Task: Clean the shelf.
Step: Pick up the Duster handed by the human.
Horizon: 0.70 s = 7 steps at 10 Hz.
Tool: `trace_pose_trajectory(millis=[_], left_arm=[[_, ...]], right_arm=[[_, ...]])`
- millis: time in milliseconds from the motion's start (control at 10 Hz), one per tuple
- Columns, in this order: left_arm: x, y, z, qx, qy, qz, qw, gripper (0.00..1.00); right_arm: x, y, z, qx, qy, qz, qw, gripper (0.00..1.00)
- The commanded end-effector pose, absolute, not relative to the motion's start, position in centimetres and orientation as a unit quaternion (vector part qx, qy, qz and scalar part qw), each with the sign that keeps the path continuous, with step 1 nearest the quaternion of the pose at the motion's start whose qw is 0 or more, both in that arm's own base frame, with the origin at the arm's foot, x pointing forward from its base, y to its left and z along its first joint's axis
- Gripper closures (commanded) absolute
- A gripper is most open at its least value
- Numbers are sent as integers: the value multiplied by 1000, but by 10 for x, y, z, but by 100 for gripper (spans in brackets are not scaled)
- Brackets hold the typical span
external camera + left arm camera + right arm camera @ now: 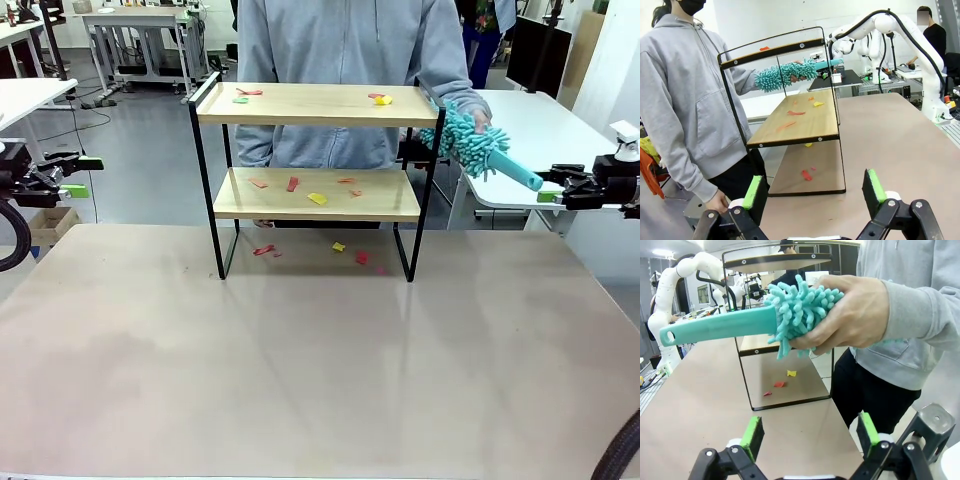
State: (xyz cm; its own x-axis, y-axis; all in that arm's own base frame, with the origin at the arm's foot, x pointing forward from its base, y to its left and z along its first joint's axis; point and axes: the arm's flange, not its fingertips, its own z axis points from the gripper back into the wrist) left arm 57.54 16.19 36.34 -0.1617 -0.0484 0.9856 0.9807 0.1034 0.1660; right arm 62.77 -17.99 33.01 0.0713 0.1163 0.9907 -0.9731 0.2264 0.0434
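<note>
- While the shelf (315, 105) stood near the tabletop's (300, 370) far edge, coloured scraps (317, 198) lay on both boards and underneath.
- A person's hand (850, 315) held a teal duster (740, 325) by its head, beside the shelf's right end.
- Open tabletop stretched in front.
- Off either side edge, left claw (815, 192) and right claw (810, 432) hung wide open, empty.

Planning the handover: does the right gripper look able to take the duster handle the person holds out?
Probably yes: the right gripper is open, the duster handle points toward it with nothing between, and the person's hand grips only the fluffy head.
</note>
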Motion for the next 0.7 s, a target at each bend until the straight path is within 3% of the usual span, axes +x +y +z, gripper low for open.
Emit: trace_pose_trajectory(millis=[0, 200, 600], left_arm=[[574, 159, 364, -416, -555, -523, 494, 0], [574, 159, 364, -416, -555, -523, 494, 0], [574, 159, 364, -416, -555, -523, 494, 0]], right_arm=[[627, -178, 331, 419, -509, 458, 596, 0], [628, -180, 330, 423, -506, 456, 597, 0], [600, -170, 447, 349, -436, 435, 706, 0]])
